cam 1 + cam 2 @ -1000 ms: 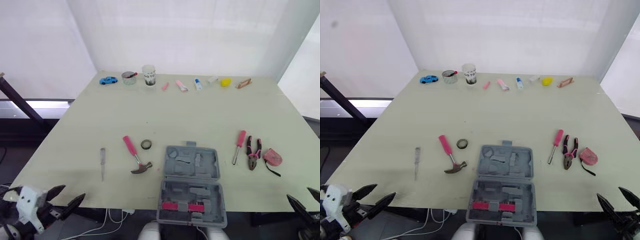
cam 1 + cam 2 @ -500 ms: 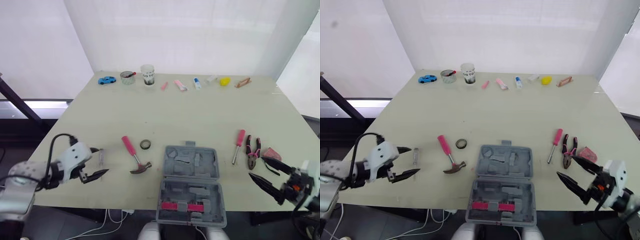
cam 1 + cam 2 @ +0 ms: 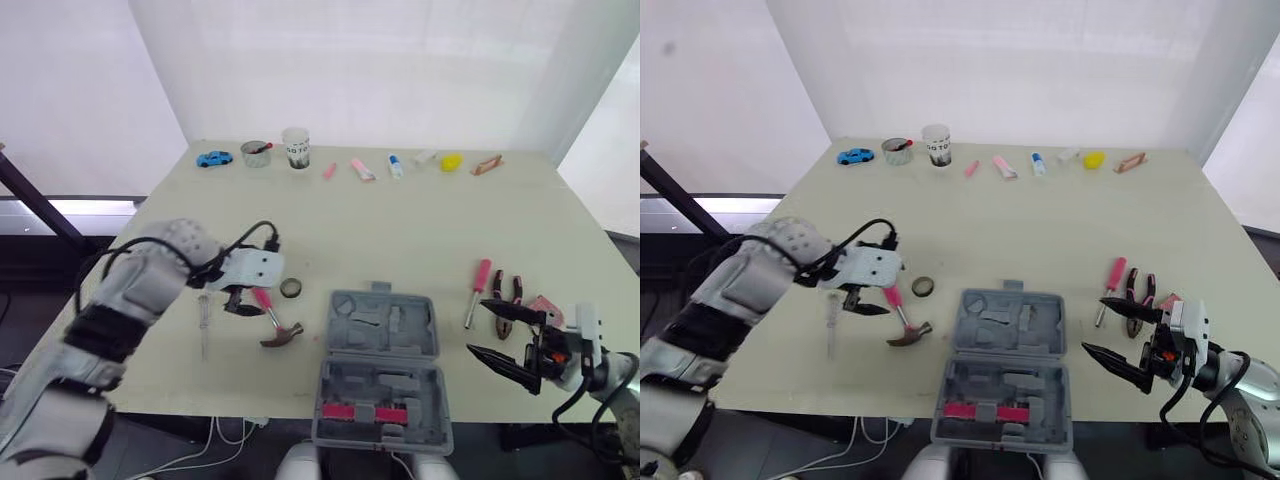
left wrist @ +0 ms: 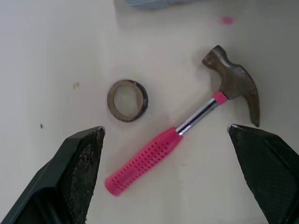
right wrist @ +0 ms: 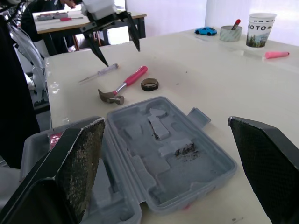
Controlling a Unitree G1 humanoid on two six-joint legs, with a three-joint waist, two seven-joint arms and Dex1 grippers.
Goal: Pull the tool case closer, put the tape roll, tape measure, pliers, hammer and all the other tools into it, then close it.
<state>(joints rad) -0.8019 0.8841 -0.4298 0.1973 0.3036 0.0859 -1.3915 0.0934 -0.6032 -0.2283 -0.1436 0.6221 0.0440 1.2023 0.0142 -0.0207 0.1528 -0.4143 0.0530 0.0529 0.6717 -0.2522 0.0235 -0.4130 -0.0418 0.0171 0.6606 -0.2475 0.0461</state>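
Observation:
The grey tool case [image 3: 380, 360] lies open at the table's near edge, with pink parts in its near half. Left of it are the pink-handled hammer [image 3: 270, 312], the tape roll [image 3: 291, 289] and a small clear screwdriver [image 3: 204, 325]. My left gripper [image 3: 243, 303] hangs open just above the hammer's handle [image 4: 145, 161], with the tape roll [image 4: 127, 100] beside it. Right of the case lie a pink screwdriver [image 3: 476, 292], the pliers [image 3: 508, 298] and the tape measure [image 3: 545, 308], which is partly hidden. My right gripper [image 3: 477, 326] is open beside the case's right side [image 5: 154, 154] and holds nothing.
Along the table's far edge stand a blue toy car [image 3: 215, 160], a small tin [image 3: 258, 155], a paper cup [image 3: 297, 150] and several small items [image 3: 395, 167]. The case overhangs the near table edge [image 3: 200, 405].
Both arms rose from the near table edge. The left gripper swept right to hover over the hammer. The right gripper moved left toward the case, past the pliers and tape measure.

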